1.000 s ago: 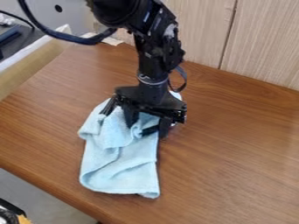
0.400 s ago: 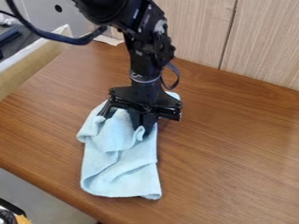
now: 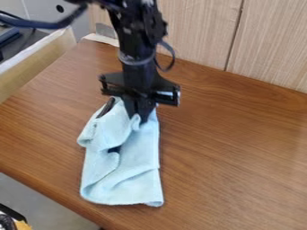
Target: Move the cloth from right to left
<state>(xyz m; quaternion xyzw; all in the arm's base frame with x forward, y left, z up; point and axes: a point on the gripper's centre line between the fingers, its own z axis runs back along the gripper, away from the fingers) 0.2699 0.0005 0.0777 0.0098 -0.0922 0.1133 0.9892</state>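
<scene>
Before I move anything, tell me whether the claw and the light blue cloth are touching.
Touching. In the camera view, the claw pinches the light blue cloth near its far end.

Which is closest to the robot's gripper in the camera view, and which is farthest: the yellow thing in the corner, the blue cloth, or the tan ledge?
Nearest to the gripper:
1. Blue cloth, right at its tips.
2. Tan ledge, at the picture's left edge.
3. Yellow thing, in the bottom left corner.

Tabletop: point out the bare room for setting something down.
Bare tabletop spreads from the cloth to the picture's right edge, and leftward to the tan ledge. Crowded: the cloth's far end, under the end effector.
</scene>
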